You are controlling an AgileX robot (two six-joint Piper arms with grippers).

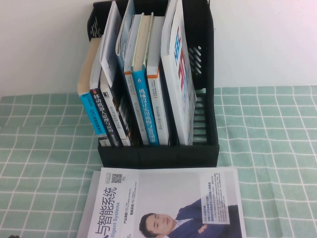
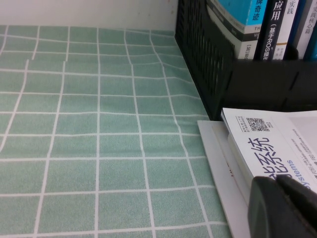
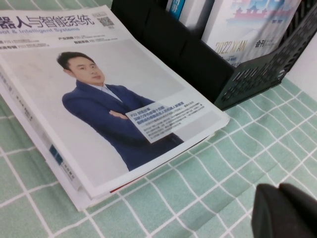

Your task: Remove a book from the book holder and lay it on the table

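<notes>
Right claw (image 3: pixel 285 210) closed, empty, left claw (image 2: pixel 287 206) closed, empty, both unseen from above, book (image 1: pixel 168 203) flat on table (image 1: pixel 44 148).

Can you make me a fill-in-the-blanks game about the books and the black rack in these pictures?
1. The book with the blue-suited man lies flat on the ____.
2. The book holder is ____ in color.
3. The table has a green cloth with ____ grid lines.
4. The right gripper is ____, near the book.

Missing words: table; black; white; shut

Glossy paper book (image 1: pixel 168 203); matt black plastic book holder (image 1: pixel 158 154); checked cloth table (image 1: pixel 267 148)
</notes>
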